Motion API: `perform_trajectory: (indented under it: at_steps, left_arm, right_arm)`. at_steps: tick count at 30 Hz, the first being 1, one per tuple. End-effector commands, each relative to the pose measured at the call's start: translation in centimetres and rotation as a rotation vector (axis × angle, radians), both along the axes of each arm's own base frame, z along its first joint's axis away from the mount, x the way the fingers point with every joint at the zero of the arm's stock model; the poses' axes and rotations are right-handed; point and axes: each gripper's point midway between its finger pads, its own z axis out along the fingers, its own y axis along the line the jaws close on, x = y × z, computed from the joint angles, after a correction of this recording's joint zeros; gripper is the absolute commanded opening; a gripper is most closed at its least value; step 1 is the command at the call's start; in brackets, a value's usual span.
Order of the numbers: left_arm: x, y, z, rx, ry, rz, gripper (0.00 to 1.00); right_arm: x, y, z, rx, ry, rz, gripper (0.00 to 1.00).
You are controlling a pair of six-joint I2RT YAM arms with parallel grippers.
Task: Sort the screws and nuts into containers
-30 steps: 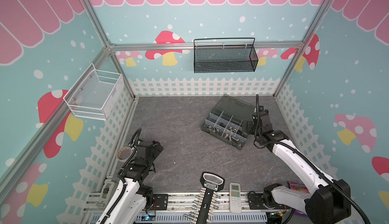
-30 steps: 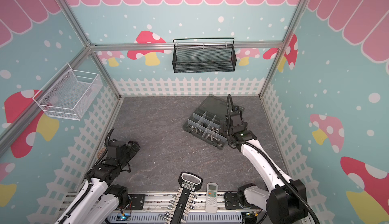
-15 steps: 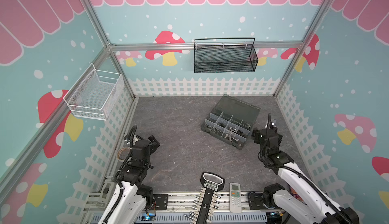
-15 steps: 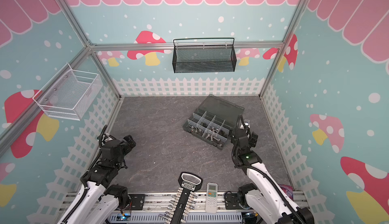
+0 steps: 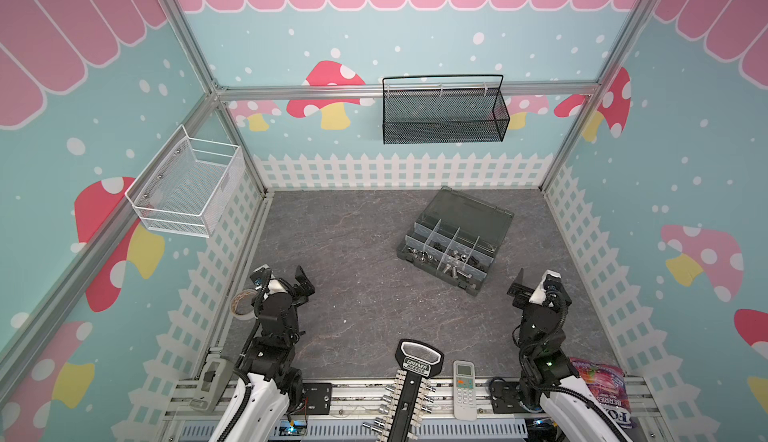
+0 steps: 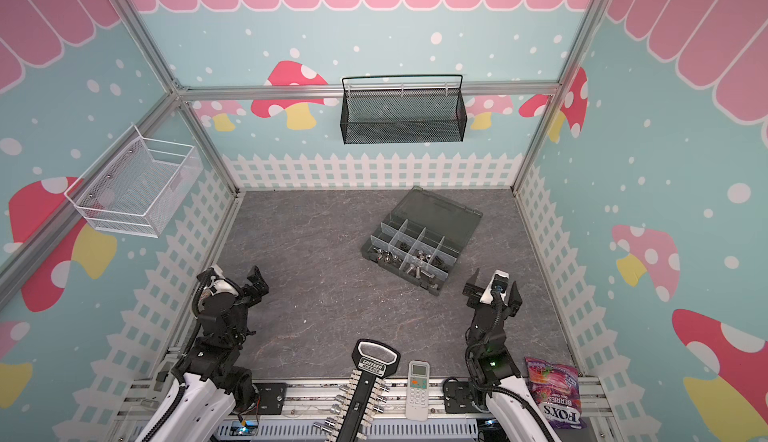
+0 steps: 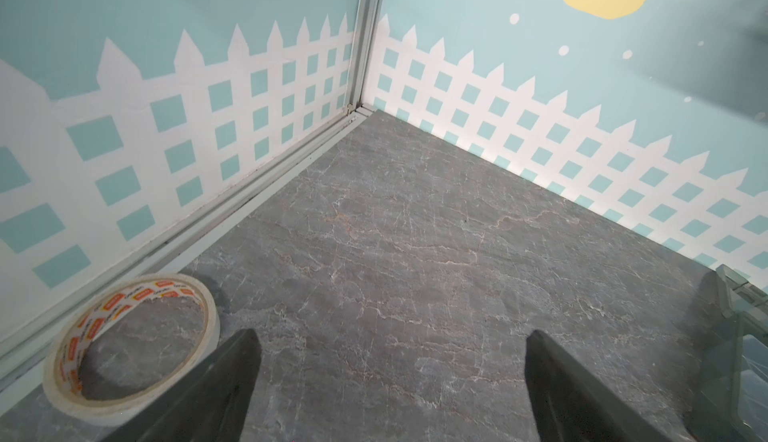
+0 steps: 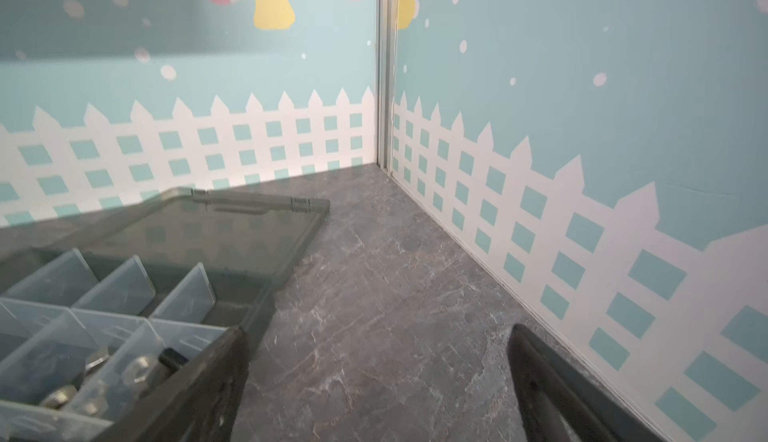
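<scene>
Screws [image 5: 451,271] sit in containers [image 5: 432,234], near right gripper [image 8: 376,336], far from left gripper [image 7: 392,336], both spread empty

Bare floor [image 5: 353,278] mid; organiser box [image 5: 465,211] rt-rear, tape roll [image 7: 109,306] far left.

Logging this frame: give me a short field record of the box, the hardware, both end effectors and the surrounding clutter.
Organiser box: lid open, on the table, right of centre
Screws and nuts: inside the compartments nearest the arms
Loose hardware on table: none visible
Left end effector: open, empty, next to a tape roll
Right end effector: open, empty, beside the box, not touching
Front edge: socket rack, remote, candy bag
</scene>
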Motion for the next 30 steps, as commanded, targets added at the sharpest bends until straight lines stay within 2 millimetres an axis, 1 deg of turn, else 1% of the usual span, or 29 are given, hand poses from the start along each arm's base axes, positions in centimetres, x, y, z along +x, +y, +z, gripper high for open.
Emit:
perform_trajectory:
  at_steps: [1,4,7,14,19,20,23,30]
  left_arm:
    - [0.2,0.7,0.8,0.124,-0.023,0.019,1.0]
    - [0.7,0.4,0.2,0.184,-0.022,-0.01,1.0]
    - [1.4,-0.5,-0.3,0.224,-0.038,-0.063,1.0]
    - [3.0,-1.8,-1.1,0.246,-0.048,-0.144,1.0]
    - [4.5,-2.4,-1.2,0.239,-0.058,-0.183,1.0]
    - [4.9,-2.9,-1.3,0.235,-0.057,-0.21,1.0]
    - [6.0,-3.4,-1.3,0.234,-0.056,-0.237,1.0]
    - [8.4,-4.3,-1.3,0.221,-0.083,-0.288,1.0]
  right_arm:
    - [-0.7,-0.7,0.1,-0.012,-0.06,-0.034,0.98]
    - [-0.7,-1.0,-0.3,-0.01,-0.055,-0.044,0.98]
    - [-0.2,-1.0,-0.8,-0.009,-0.037,-0.032,0.98]
    - [1.2,-1.5,-2.3,0.004,0.028,-0.028,0.98]
    - [2.3,-2.4,-2.4,0.032,0.031,-0.02,0.98]
    - [2.5,-2.5,-2.4,0.036,0.035,-0.015,0.98]
    - [3.2,-2.8,-2.5,0.039,0.051,-0.007,0.98]
    - [3.9,-3.3,-2.8,0.05,0.062,-0.005,0.98]
